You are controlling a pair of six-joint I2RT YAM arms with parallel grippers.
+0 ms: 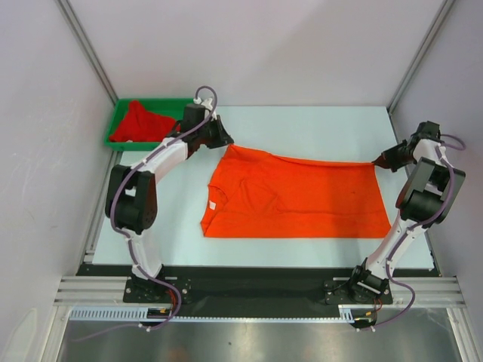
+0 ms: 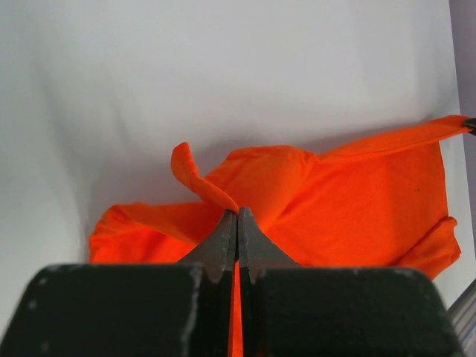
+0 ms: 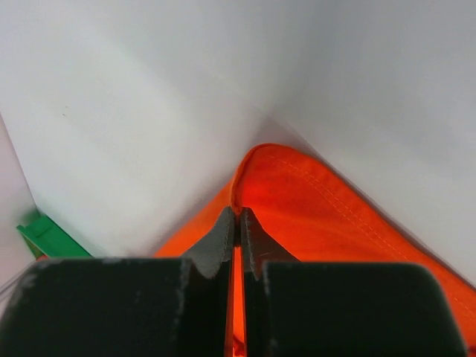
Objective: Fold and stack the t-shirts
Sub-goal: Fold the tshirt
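The orange t-shirt (image 1: 294,197) lies spread across the middle of the table, its small white neck label at its left edge. My left gripper (image 1: 226,143) is shut on its far left corner; the left wrist view shows the cloth (image 2: 357,193) pinched between the closed fingertips (image 2: 237,216). My right gripper (image 1: 375,163) is shut on its far right corner; the right wrist view shows the hemmed edge (image 3: 327,208) clamped at the fingertips (image 3: 238,214). The far edge is stretched taut between the two grippers. The red t-shirt (image 1: 139,121) lies crumpled in the green tray.
The green tray (image 1: 119,123) stands at the far left corner of the table, just behind my left arm; its corner (image 3: 44,236) shows in the right wrist view. White walls enclose the table on three sides.
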